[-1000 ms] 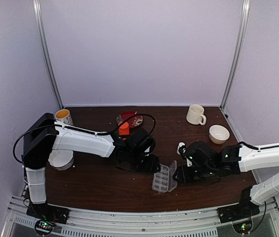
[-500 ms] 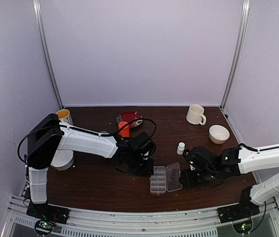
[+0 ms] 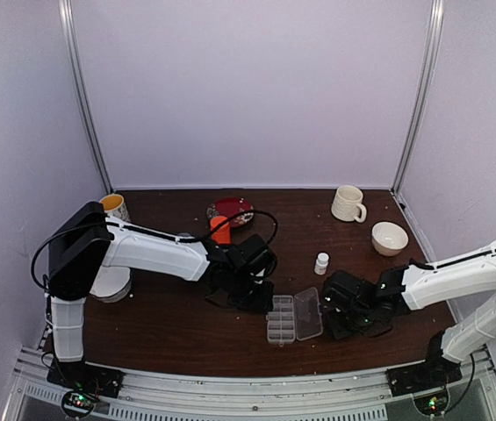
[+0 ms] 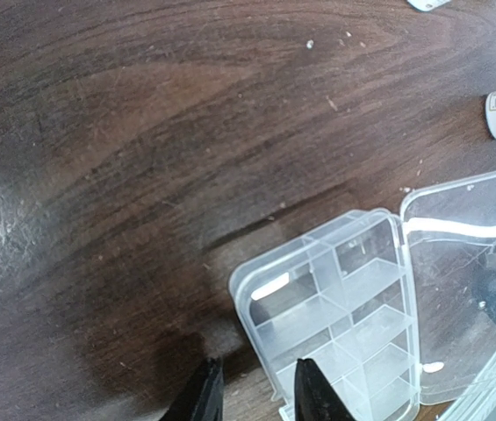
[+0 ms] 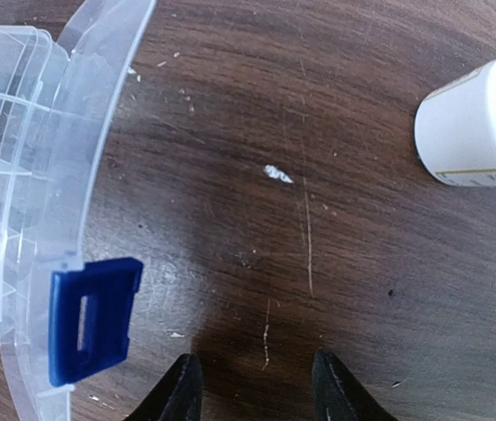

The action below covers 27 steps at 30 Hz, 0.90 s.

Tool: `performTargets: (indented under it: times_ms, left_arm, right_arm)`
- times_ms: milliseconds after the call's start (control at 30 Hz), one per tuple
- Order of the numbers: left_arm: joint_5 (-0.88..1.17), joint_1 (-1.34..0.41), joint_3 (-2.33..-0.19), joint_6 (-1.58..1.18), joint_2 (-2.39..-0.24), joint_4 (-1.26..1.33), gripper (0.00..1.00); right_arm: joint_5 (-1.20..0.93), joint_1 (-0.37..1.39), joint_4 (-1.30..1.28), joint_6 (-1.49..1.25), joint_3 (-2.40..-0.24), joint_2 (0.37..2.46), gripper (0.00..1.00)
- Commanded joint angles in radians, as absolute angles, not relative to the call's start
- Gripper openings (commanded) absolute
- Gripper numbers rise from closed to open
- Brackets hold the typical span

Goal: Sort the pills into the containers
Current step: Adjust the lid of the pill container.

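Observation:
The clear organiser box [image 3: 281, 319] lies open on the table, its lid [image 3: 308, 313] flat to the right. Its containers [image 4: 353, 316] look empty. My left gripper [image 4: 256, 373] is at the box's far-left corner [image 3: 263, 303], jaws narrowly apart. One finger is over the bare table and the other over a compartment. My right gripper [image 5: 256, 377] stands open over bare wood just right of the lid [image 3: 334, 314], beside its blue latch [image 5: 94, 320]. A tiny whitish fleck [image 5: 276, 174] lies ahead of it; I cannot tell whether it is a pill.
A small white bottle [image 3: 321, 263] [image 5: 480, 123] stands just behind the right gripper. Farther back are an orange bottle [image 3: 220, 229], a red plate [image 3: 231, 210], a cream mug [image 3: 348, 203] and a bowl [image 3: 390, 238]. A cup [image 3: 113, 207] stands at the far left.
The lid has swung down from upright to flat. The box has straightened and shifted slightly left. My left jaws have narrowed beside the box. My right gripper has drawn back off the lid.

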<state>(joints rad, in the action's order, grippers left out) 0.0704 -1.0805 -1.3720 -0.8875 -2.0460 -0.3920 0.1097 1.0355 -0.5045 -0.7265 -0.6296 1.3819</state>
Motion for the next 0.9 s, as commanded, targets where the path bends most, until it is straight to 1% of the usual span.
performTargets:
  times_ms: [0,133,200,267,300,367,433,533,667,867]
  left_arm:
    - [0.044,-1.077,-1.352,-0.873,-2.034,-0.41,0.3]
    - [0.042,-1.076,-1.354,-0.867,-2.028,-0.412,0.3]
    - [0.041,-1.076,-1.355,-0.865,-2.028,-0.412,0.3]
    - [0.041,-1.076,-1.355,-0.864,-2.028,-0.412,0.3]
    - [0.041,-1.075,-1.355,-0.864,-2.028,-0.412,0.3]
    - [0.044,-1.076,-1.355,-0.864,-2.028,-0.412,0.3]
    - [0.044,-1.076,-1.355,-0.864,-2.027,-0.412,0.3]
    - [0.043,-1.076,-1.353,-0.867,-2.026,-0.413,0.3]
    - [0.039,-1.077,-1.352,-0.869,-2.022,-0.423,0.3]
    - [0.024,-1.076,-1.351,-0.865,-2.02,-0.449,0.29]
  right_arm:
    - [0.151,1.031,-0.511,-0.713,-0.646,1.363,0.45]
    - [0.174,1.031,-0.572,-0.706,-0.64,1.241,0.44]
    - [0.149,1.032,-0.578,-0.682,-0.646,1.167,0.44]
    - [0.094,1.031,-0.556,-0.659,-0.654,1.111,0.4]
    - [0.062,1.032,-0.539,-0.648,-0.659,1.093,0.37]
    - [-0.007,1.031,-0.491,-0.635,-0.669,1.071,0.22]
    - [-0.077,1.031,-0.436,-0.63,-0.68,1.084,0.01]
    - [-0.135,1.034,-0.393,-0.626,-0.703,1.142,0.0]
    - [-0.152,1.034,-0.367,-0.622,-0.718,1.222,0.0]
    - [-0.053,1.019,-0.428,-0.636,-0.733,1.346,0.0]
